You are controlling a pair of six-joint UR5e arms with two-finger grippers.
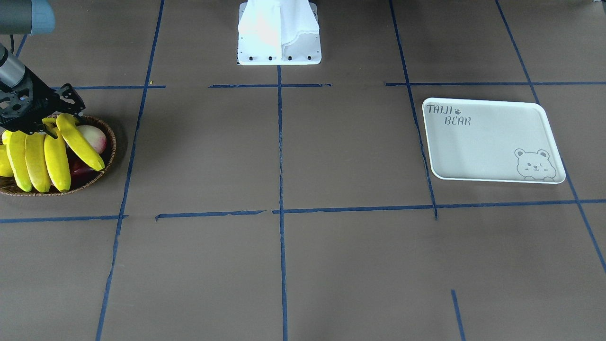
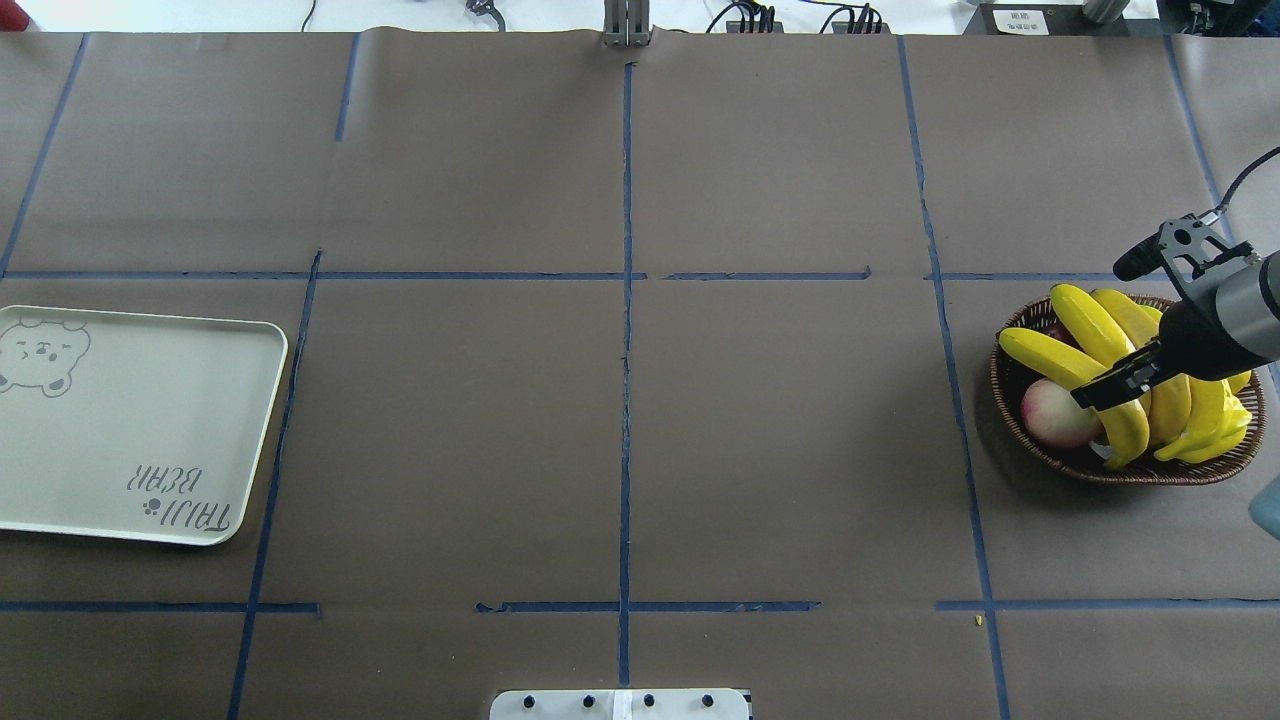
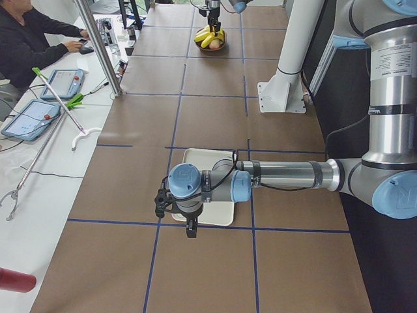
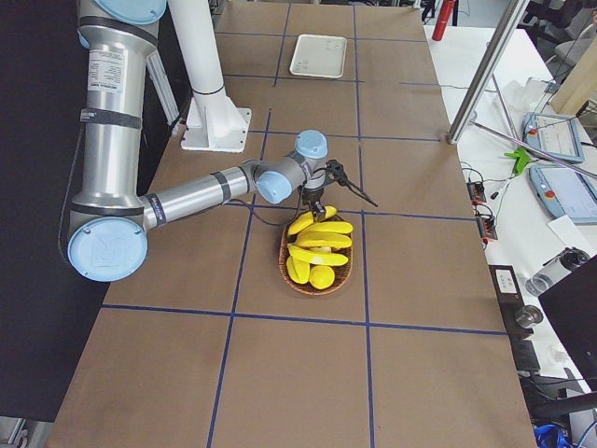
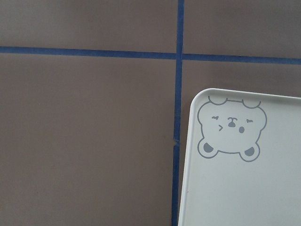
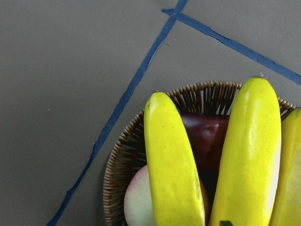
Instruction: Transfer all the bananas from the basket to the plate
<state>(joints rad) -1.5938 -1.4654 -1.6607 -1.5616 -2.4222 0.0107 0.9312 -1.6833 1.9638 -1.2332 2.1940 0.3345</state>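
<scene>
Several bananas point(image 1: 57, 163) lie side by side in the brown wicker basket point(image 1: 108, 158) at the table's end on my right side. My right gripper point(image 1: 49, 113) is open, low over the bananas' stem ends; its jaws stand partly apart above the bunch point(image 2: 1105, 330). The right wrist view shows two bananas point(image 6: 174, 165) close below. The white plate point(image 2: 130, 420) with the bear drawing lies empty at the other end. My left gripper point(image 3: 189, 229) hangs over the plate's edge point(image 5: 188, 188); I cannot tell whether it is open or shut.
A pale pink round fruit point(image 2: 1055, 412), a dark red fruit point(image 6: 207, 136) and a yellow-green fruit point(image 2: 1225, 425) share the basket. The white robot base point(image 1: 279, 38) stands mid-table. A person sits at a side bench point(image 3: 26, 39) with tablets.
</scene>
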